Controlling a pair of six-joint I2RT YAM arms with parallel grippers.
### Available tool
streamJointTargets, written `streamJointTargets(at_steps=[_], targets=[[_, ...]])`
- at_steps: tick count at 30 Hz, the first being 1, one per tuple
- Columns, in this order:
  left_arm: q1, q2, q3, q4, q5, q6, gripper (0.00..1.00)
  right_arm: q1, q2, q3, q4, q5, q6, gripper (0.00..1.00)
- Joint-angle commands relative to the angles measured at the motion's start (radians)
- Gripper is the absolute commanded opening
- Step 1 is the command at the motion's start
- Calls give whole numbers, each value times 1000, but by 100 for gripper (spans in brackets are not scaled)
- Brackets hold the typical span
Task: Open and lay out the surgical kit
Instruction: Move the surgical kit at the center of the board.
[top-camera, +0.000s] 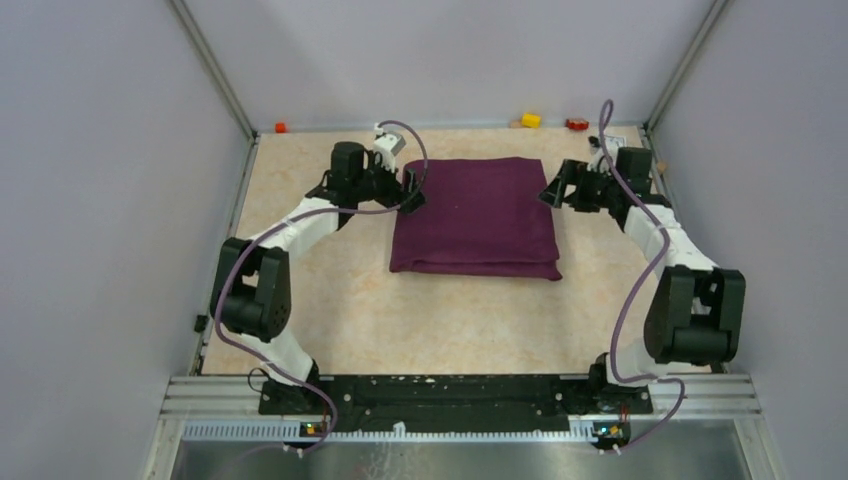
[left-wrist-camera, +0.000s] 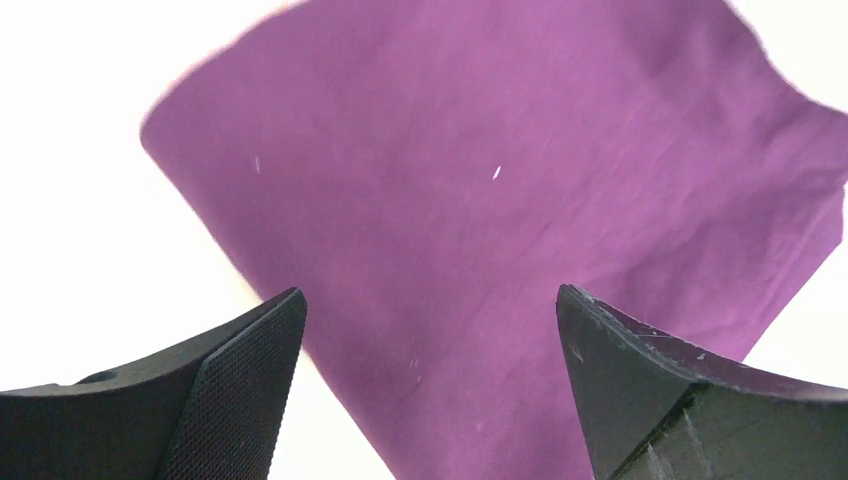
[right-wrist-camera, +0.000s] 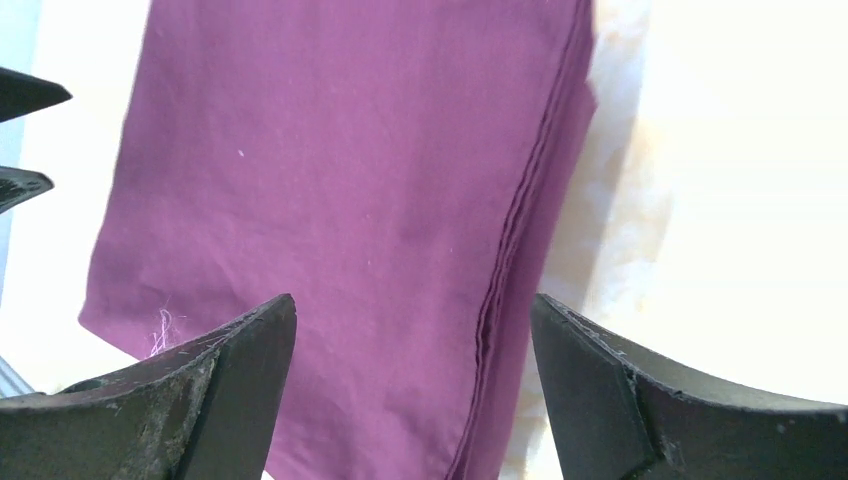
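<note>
Looking down from the top camera, we see the large dark purple cloth wrap (top-camera: 475, 215) lying as a folded rectangular bundle on the beige marbled tabletop (top-camera: 340, 300), in the far half and roughly midway between the two arms. Whatever it encloses is hidden from us. The left gripper (top-camera: 412, 192) sits at the bundle's left edge near the far corner. The right gripper (top-camera: 550, 190) sits at the right edge, opposite it.

In the left wrist view, the left gripper (left-wrist-camera: 430, 300) has its fingers (left-wrist-camera: 240, 380) spread wide with nothing between them, and the purple cloth (left-wrist-camera: 480, 200) fills the view beyond. In the right wrist view, the right gripper (right-wrist-camera: 413, 300) is likewise spread and holds nothing. It is aimed at the stacked folded edge of the cloth (right-wrist-camera: 330, 200). Neither gripper's tips touch the fabric.

Along the far edge rest a small yellow block (top-camera: 530, 120), a small red block (top-camera: 577, 124) and a small orange block (top-camera: 281, 127), all well apart from the bundle.
</note>
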Motion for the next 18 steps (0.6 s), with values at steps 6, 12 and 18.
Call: streamJointTargets(at_steps=[6,12,18], targets=[[-129,-40,245,-91,157,248,99,-138,-167,-17,7,-50,86,85],[-332,48,369,-262,163,412,94,-247,-207,-58,43,-116,122,84],[-470,193,509,-347,124,432,87,-278,-206,-82,61,-132,121,84]])
